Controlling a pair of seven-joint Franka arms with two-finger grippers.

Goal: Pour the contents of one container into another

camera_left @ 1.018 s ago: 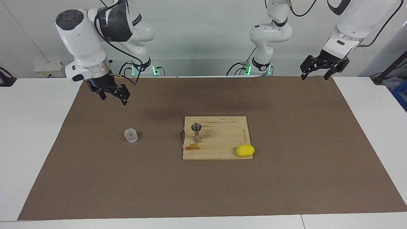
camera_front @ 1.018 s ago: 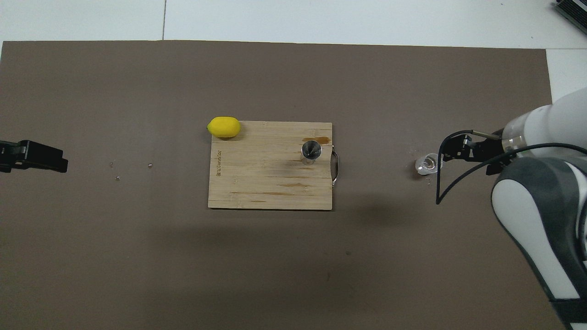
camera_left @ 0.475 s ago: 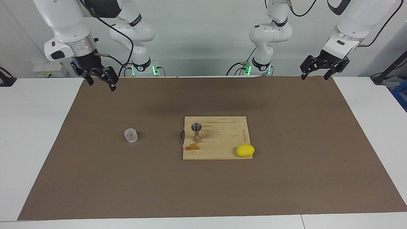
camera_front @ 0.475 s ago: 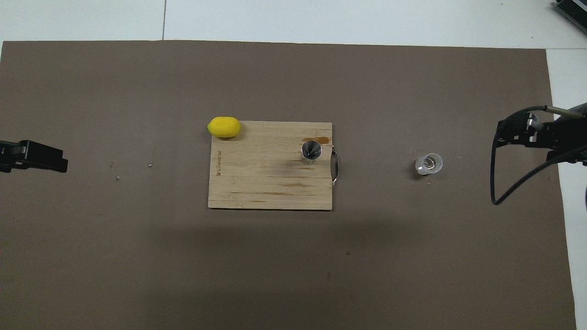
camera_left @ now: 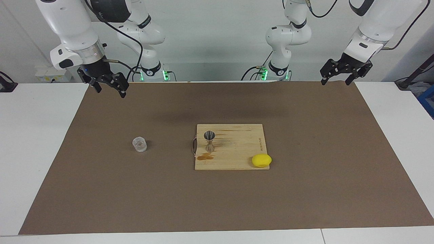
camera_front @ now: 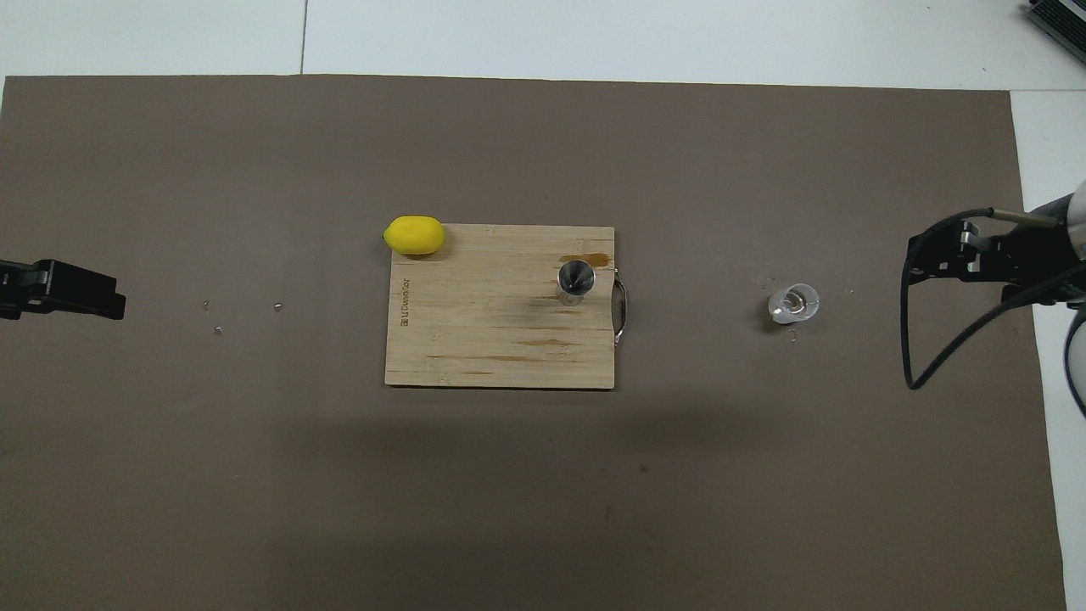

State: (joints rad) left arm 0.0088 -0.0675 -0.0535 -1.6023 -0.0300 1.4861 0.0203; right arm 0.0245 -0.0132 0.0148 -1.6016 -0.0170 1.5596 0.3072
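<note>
My landmark is the wooden cutting board [camera_left: 230, 146] in the middle of the brown mat [camera_left: 305, 196]. The steel jigger [camera_left: 209, 141] stands upright on it, at the edge with the metal handle [camera_front: 620, 311], and a brown stain [camera_left: 205, 156] marks the wood just beside its foot, farther from me. The facing view shows the jigger's hourglass side and narrow waist; from overhead I see only down into its round rim. The clear glass tumbler [camera_left: 139, 144] stands upright on the mat, well apart from the board, toward my right arm's end of the table. A yellow lemon [camera_left: 261, 160] sits at the board's corner on the edge farther from me, toward my left arm's end; overhead shows it partly off the wood. My right gripper [camera_left: 108, 85] hangs in the air over the mat's edge at my right arm's end, fingers spread apart and holding nothing. My left gripper [camera_left: 338, 75] waits raised over the mat's edge at my left arm's end, fingers likewise apart and empty; overhead shows only its dark tip. Only overhead shows a few tiny specks [camera_front: 246, 311] on the mat.
</note>
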